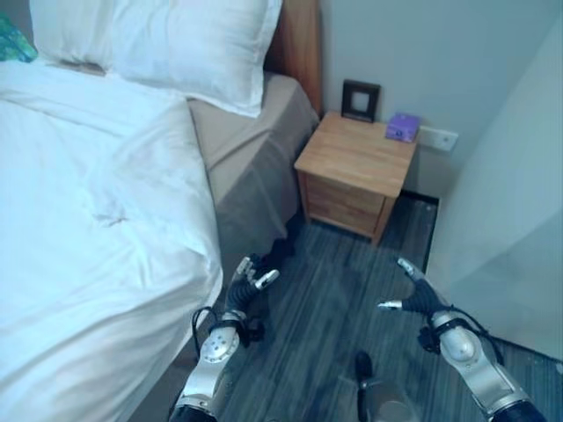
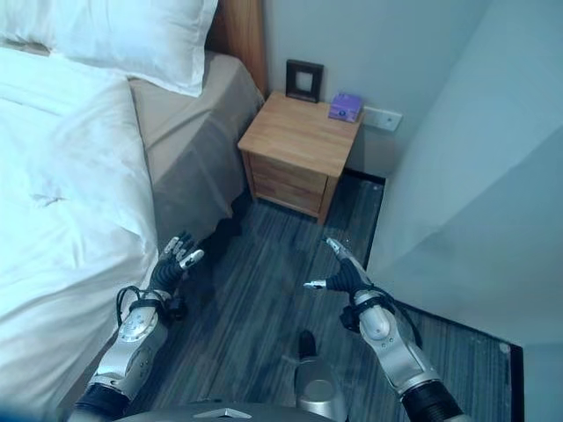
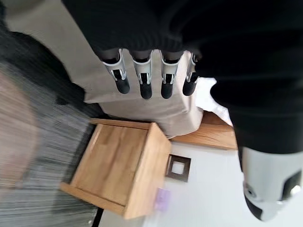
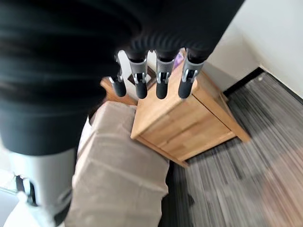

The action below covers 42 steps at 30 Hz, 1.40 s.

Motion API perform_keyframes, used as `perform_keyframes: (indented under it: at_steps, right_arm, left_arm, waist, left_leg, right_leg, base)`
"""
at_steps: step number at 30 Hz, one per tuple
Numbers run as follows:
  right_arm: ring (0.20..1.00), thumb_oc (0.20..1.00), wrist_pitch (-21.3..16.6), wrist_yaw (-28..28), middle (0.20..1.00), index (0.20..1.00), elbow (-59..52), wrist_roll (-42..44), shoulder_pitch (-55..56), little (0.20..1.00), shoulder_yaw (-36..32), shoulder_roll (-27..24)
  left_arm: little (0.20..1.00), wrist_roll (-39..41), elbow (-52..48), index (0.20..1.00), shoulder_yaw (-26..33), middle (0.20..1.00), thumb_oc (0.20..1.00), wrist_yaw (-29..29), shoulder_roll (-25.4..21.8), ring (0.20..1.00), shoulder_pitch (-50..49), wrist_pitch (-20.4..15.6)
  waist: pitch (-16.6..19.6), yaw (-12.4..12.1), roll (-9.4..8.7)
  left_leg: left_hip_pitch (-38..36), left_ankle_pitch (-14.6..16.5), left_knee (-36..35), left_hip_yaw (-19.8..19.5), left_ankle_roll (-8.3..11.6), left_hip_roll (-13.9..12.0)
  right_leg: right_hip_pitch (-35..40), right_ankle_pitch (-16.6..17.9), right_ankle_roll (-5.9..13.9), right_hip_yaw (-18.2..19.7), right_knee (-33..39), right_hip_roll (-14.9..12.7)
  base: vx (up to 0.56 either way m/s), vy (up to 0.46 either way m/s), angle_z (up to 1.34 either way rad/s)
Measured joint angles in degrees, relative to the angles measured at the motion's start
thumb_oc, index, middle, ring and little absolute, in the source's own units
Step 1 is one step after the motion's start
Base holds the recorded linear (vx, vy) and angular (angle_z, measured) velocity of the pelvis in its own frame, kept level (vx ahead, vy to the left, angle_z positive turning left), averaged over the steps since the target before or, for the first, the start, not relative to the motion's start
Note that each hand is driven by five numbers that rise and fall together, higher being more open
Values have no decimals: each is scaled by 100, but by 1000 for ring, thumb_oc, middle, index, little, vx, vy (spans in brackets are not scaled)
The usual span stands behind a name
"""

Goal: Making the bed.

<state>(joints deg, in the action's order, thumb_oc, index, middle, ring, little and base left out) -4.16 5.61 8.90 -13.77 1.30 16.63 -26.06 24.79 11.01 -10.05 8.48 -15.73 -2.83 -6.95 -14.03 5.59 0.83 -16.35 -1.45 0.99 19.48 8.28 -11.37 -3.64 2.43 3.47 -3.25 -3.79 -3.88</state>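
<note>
Bedding takes up the left of the scene: a white duvet lies over the bed, rumpled, with its edge hanging down the bed's near side. Two white pillows rest at the head end against a wooden headboard. A teal item shows at the far left edge by the pillows; what it is cannot be told. Beside the duvet, toward the head corner, the bed's beige cover lies bare and drapes down to the floor.

Low beside the bed's edge, the left hand hovers over the dark striped floor, fingers straight and relaxed, holding nothing and apart from the duvet. Its wrist view shows the fingers extended in a row.

Right of the bed's head corner stands a wooden nightstand against the wall. On its top, at the back edge, are a dark frame and, at the back right corner, a small purple box.

Farther right, the right hand hangs over the floor, fingers straight and spread, empty.
</note>
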Motion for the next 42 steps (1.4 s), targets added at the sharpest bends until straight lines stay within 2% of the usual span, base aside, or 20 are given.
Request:
perform_keyframes:
  at_steps: [1, 2, 4, 6, 7, 9, 12, 14, 15, 18, 20, 22, 24, 26, 29, 32, 33, 34, 38, 42]
  right_arm:
    - [1000, 1000, -17, -3, 1000, 1000, 46, 15, -32, 1000, 20, 23]
    - [1000, 1000, 2, -46, 1000, 1000, 49, 27, -20, 1000, 98, -11]
    - [1000, 1000, 4, -103, 1000, 1000, 16, 27, -4, 1000, 211, -113]
    - [1000, 1000, 19, -100, 1000, 1000, -87, 25, -73, 1000, 191, -117]
    - [1000, 1000, 20, -108, 1000, 1000, -150, 25, -185, 1000, 187, -138]
    - [1000, 1000, 17, -112, 1000, 1000, -155, 19, -228, 1000, 196, -93]
    - [1000, 1000, 26, -114, 1000, 1000, -179, 11, 45, 1000, 181, -204]
    - [1000, 1000, 91, -117, 1000, 1000, -200, 7, 219, 1000, 158, -346]
    - [1000, 1000, 114, -117, 1000, 1000, -194, 3, 257, 1000, 155, -332]
    - [1000, 1000, 119, -106, 1000, 1000, -409, -6, 281, 1000, 157, -193]
    - [1000, 1000, 134, -114, 1000, 1000, -459, -145, 180, 1000, 212, -144]
    - [1000, 1000, 148, -117, 1000, 1000, -488, -223, 36, 1000, 272, -134]
    - [1000, 1000, 136, -106, 1000, 1000, -655, -325, -220, 1000, 298, 31]
    - [1000, 1000, 131, -92, 1000, 1000, -716, -389, -534, 1000, 392, 16]
    - [1000, 1000, 110, -70, 1000, 1000, -844, -439, -1053, 1000, 370, -84]
    - [1000, 1000, 102, 36, 1000, 1000, -841, -424, -1577, 1000, 379, -44]
    - [1000, 1000, 103, 125, 1000, 1000, -775, -416, -1628, 1000, 430, -92]
    - [1000, 1000, 156, 145, 1000, 1000, -729, -416, -1728, 1000, 491, -150]
    - [1000, 1000, 159, 155, 1000, 1000, -556, -429, -2619, 1000, 819, -216]
    - [1000, 1000, 207, 165, 1000, 1000, 3, -358, -3520, 1000, 964, -192]
  left_arm:
    - [1000, 62, 0, 1000, 9, 1000, 1000, -10, -15, 1000, -41, -4]
    - [1000, 231, -29, 1000, 31, 1000, 1000, -29, -61, 1000, 131, -7]
    - [1000, 393, -61, 1000, -49, 1000, 1000, -34, -17, 1000, 35, -9]
    - [1000, 423, -218, 1000, -110, 1000, 1000, -65, 52, 1000, -84, -7]
    - [1000, 423, -268, 1000, -109, 1000, 1000, -93, 199, 1000, -76, -14]
    - [1000, 406, -280, 1000, -115, 1000, 1000, -137, 214, 1000, -115, -11]
    - [1000, 377, -335, 1000, -142, 1000, 1000, -206, 237, 1000, -286, 4]
    - [1000, 377, -353, 1000, -138, 1000, 1000, -221, 325, 1000, -359, 2]
    - [1000, 377, -354, 1000, -133, 1000, 1000, -218, 333, 1000, -398, 5]
    - [1000, 376, -411, 1000, -113, 1000, 1000, -198, 306, 1000, -346, 11]
    - [1000, 371, -396, 1000, -101, 1000, 1000, -166, 314, 1000, -217, 19]
    - [1000, 367, -438, 1000, -102, 1000, 1000, -85, 285, 1000, -81, 59]
    - [1000, 363, -664, 1000, -29, 1000, 1000, 16, -115, 1000, -47, 38]
    - [1000, 360, -635, 1000, 120, 1000, 1000, 51, -310, 1000, 49, 69]
    - [1000, 363, -649, 1000, 495, 1000, 1000, 181, -342, 1000, 13, 68]
    - [1000, 389, -615, 1000, 841, 1000, 1000, 260, -307, 1000, -19, 3]
    - [1000, 403, -540, 1000, 850, 1000, 1000, 261, -254, 1000, 91, -7]
    - [1000, 426, -573, 1000, 821, 1000, 1000, 267, -238, 1000, 82, -15]
    - [1000, 428, -486, 1000, 834, 1000, 1000, 388, -257, 1000, -110, -122]
    - [1000, 437, -101, 1000, 791, 1000, 1000, 407, -233, 1000, 249, -135]
  waist:
    - [-22, -29, 53]
    - [-82, -129, -192]
    - [-113, -201, -277]
    - [-163, -267, -265]
    - [-214, -313, -220]
    - [-250, -271, -90]
    - [-226, -55, 225]
    - [-178, 71, 444]
    - [-148, 83, 449]
    - [-123, 59, 186]
    - [-152, -8, 163]
    - [-190, -72, 120]
    - [-130, -257, -352]
    - [-155, -282, -499]
    - [-154, -476, -472]
    - [-135, -574, -423]
    - [-122, -450, -463]
    - [-97, -436, -455]
    - [18, -724, -151]
    - [28, -707, -92]
  left_leg:
    - [220, 35, 357, -152, 48, -55]
    - [1014, -3, 1693, -487, 107, -121]
    - [1379, -282, 2440, -627, 156, -79]
    - [1508, 221, 1877, -541, 252, 335]
    - [1513, 221, 933, -353, 100, 769]
    - [1507, 41, 60, 300, -145, 897]
    - [1612, -313, -377, 1176, -573, 675]
    - [1459, -338, -490, 1268, -585, 598]
    - [1309, -383, -619, 1247, -881, 687]
    - [1174, -223, -630, 1120, -1042, 1017]
    - [1086, -158, -629, 995, -1120, 1086]
    - [831, -142, -629, 842, -1153, 987]
    - [581, 148, -600, 615, -1222, 1141]
    - [641, 177, -589, 400, -1223, 1131]
    - [633, 190, -583, 12, -1199, 1083]
    - [842, 172, -529, -807, -946, 980]
    - [921, 262, -474, -1097, -874, 965]
    - [905, 264, -479, -1090, -874, 903]
    - [1041, 124, -391, -1175, -647, 571]
    - [1108, 24, -410, -1413, -493, 548]
  right_leg:
    - [-29, -78, -32, -59, -71, 37]
    - [-224, -355, -268, -119, -453, -149]
    - [140, -235, -314, -143, -92, -292]
    - [424, -123, -410, -104, 384, -360]
    - [593, 64, -301, -96, 684, -438]
    - [903, 85, -272, -259, 967, -338]
    - [1296, -234, -208, -576, 992, -10]
    - [1541, -426, -89, -702, 972, 161]
    - [1684, -516, -22, -726, 976, 113]
    - [1862, -682, 183, -914, 834, -190]
    - [1630, -909, 293, -1056, -1, -249]
    - [819, -1095, 435, -1201, -2290, -490]
    - [-445, -1193, 744, -772, -4322, -996]
    - [-802, -1143, 630, -596, -3821, -1004]
    - [-587, -751, 504, -684, -1783, -1145]
    - [226, -209, 449, 152, 764, -651]
    - [489, 75, 556, 548, 977, -560]
    - [680, 422, 365, 687, 964, -393]
    - [724, 426, 196, 411, 943, -42]
    - [774, 365, 176, 206, 949, -35]
  base:
    - [178, -534, -20]
    - [164, -289, 15]
    - [255, -215, 19]
    - [230, -65, 4]
    - [290, -35, -3]
    - [323, -26, 6]
    - [231, -3, 33]
    - [404, 64, 40]
    - [261, 55, 20]
    - [166, 53, 23]
    - [162, 98, 42]
    - [33, 28, 48]
    - [38, -56, 67]
    - [116, -69, 83]
    - [196, -152, 83]
    - [226, -137, 116]
    - [224, -156, 196]
    - [148, -116, 156]
    - [108, -123, 52]
    - [108, -153, 28]
